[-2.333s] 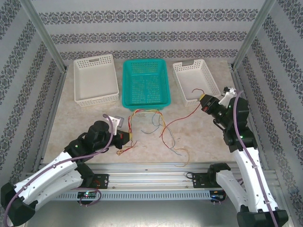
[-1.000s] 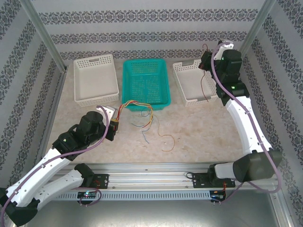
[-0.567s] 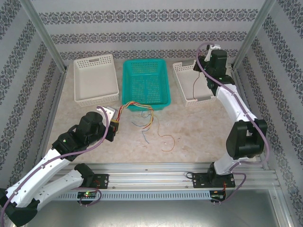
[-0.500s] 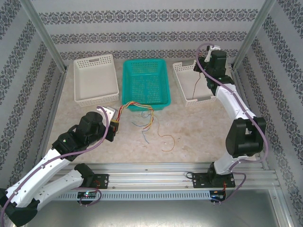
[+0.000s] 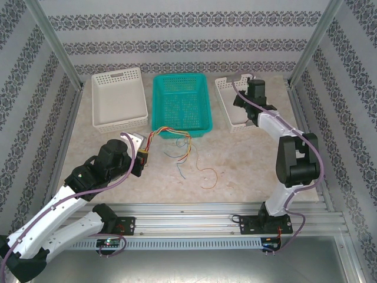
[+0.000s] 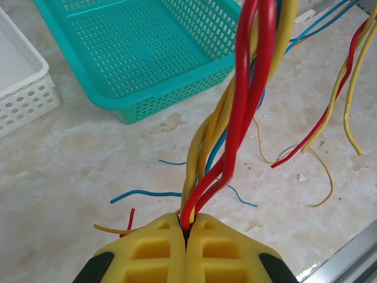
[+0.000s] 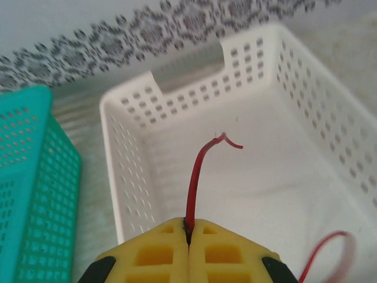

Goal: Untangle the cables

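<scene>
The right gripper (image 7: 188, 229) has its yellow fingers pressed together on a single red wire (image 7: 194, 177). The wire rises from the seam between them and ends in a small hooked tip. This gripper hangs over the white basket (image 7: 177, 112) that stands just to the right of the teal basket (image 7: 35, 177). A red loop (image 7: 327, 250) lies on that white basket's floor, on the side away from the teal basket. Whether it belongs to the pinched wire cannot be told.

The left gripper (image 6: 185, 227) is clamped on a bundle of cables (image 6: 235, 118), with red, yellow and blue strands twisted together and climbing out from between its fingers. From above, it sits off the teal basket's near left corner. The bundle runs from there along the teal basket's near wall.

Loose ends trail over the marble tabletop (image 5: 253, 171) in front of the teal basket. Among them are thin blue strands (image 6: 147, 193) and an orange-red curl (image 5: 209, 177) lying farther from the basket than the rest. More red and yellow ends (image 6: 347, 88) hang at the right of the left wrist view.

A second white basket (image 5: 118, 103) stands to the left of the teal basket.
</scene>
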You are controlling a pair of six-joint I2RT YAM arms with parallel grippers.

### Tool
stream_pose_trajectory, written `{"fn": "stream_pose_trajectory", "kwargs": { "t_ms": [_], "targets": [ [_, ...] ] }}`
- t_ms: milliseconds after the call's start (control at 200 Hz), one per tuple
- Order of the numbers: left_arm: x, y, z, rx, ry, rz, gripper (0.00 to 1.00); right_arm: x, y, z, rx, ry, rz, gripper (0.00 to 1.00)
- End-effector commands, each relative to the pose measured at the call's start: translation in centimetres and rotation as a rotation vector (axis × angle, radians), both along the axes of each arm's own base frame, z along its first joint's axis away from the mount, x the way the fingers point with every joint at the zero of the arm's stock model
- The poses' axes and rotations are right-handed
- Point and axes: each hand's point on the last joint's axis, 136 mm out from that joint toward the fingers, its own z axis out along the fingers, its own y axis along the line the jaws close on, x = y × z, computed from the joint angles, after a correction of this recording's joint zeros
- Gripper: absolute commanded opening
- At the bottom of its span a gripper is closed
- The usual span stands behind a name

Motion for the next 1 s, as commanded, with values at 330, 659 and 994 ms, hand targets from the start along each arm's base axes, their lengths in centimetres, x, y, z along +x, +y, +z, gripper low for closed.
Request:
{"fn": "stream_pose_trajectory", "kwargs": {
  "t_ms": [330,659,994],
  "targets": [
    [0.1,0.1,0.5,0.0,-0.026,-0.012,0.0,-0.3,-1.0,-4.2,0.092,0.197,-0.128,0.05],
    [0.1,-0.1,0.3,0.004,-0.019,-0.016,0.0,-1.0,-1.1,1.6,0.113,0.107,-0.123,0.38],
    [0.1,-0.8,-0.1,-0.007,0.012,-0.037,0.0,-7.8,7.1,13.0,0.227,-0.127,0.17,0.57]
  ]
}}
